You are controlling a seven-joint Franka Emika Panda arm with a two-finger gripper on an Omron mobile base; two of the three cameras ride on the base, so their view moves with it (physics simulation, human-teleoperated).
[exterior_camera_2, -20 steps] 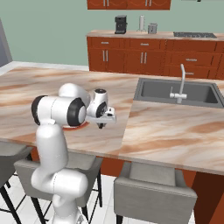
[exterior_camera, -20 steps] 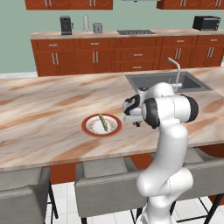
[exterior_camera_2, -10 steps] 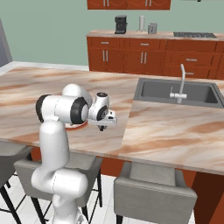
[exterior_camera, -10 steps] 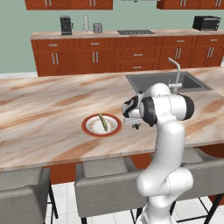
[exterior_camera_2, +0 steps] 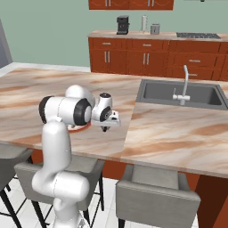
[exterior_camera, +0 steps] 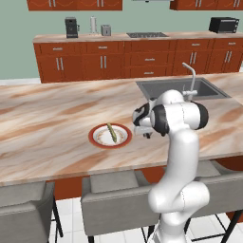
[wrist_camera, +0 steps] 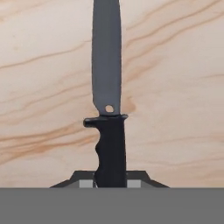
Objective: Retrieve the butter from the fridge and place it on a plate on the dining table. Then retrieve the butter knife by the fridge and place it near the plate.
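Observation:
In the hand view the butter knife [wrist_camera: 107, 83], with a dark blade and black handle, points away from my gripper [wrist_camera: 110, 183], which is shut on the handle just above the marbled dining table [wrist_camera: 175, 87]. The plate [exterior_camera: 110, 136], red-brown rimmed, lies on the dining table [exterior_camera: 47, 123] with the pale olive butter [exterior_camera: 112, 133] on it. My gripper [exterior_camera: 144, 130] hovers low just right of the plate. From the right side my gripper [exterior_camera_2: 107, 126] hangs over the tabletop, and the arm hides all but a red sliver of the plate [exterior_camera_2: 81, 129].
A sink [exterior_camera: 182, 88] with a tall faucet is set in the table's far right. Grey chairs [exterior_camera: 114, 199] line the near edge. A back counter [exterior_camera: 128, 35] holds a coffee machine, a cooktop and a toaster oven.
The hand with the knife has sunk slightly toward the tabletop beside the plate. The grip on the handle is unchanged.

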